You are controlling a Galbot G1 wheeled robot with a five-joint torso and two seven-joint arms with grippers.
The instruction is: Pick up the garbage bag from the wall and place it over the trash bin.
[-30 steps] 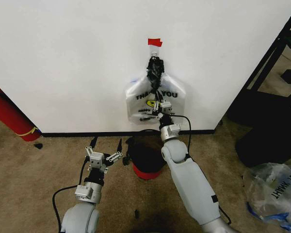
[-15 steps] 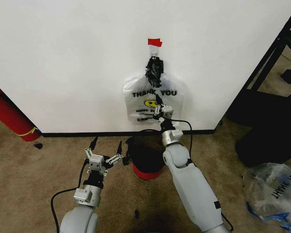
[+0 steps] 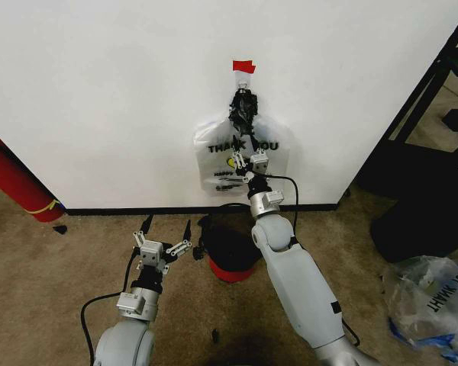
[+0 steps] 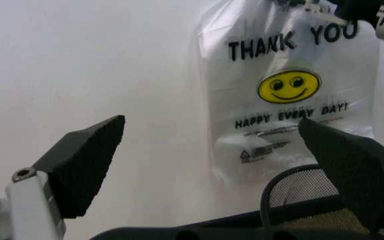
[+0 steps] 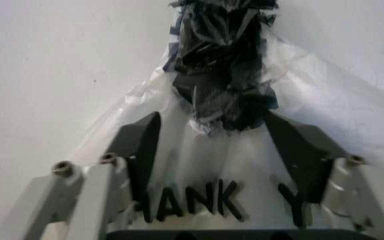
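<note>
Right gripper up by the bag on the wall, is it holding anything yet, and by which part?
Nothing is held. The right gripper is open, its fingers either side of the garbage bag below its dark bunched top, not closed on it.

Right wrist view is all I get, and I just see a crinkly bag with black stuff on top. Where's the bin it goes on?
Observer: The trash bin stands on the carpet by the wall, right under the garbage bag.
Operator: What's my other arm doing?
Observer: The left gripper hovers open, low, beside the bin on the robot's left.
Operator: How high up is my gripper?
Observer: The right gripper, open, is at the bag's lettering, about midway between the red tape above the bag and the bin.
</note>
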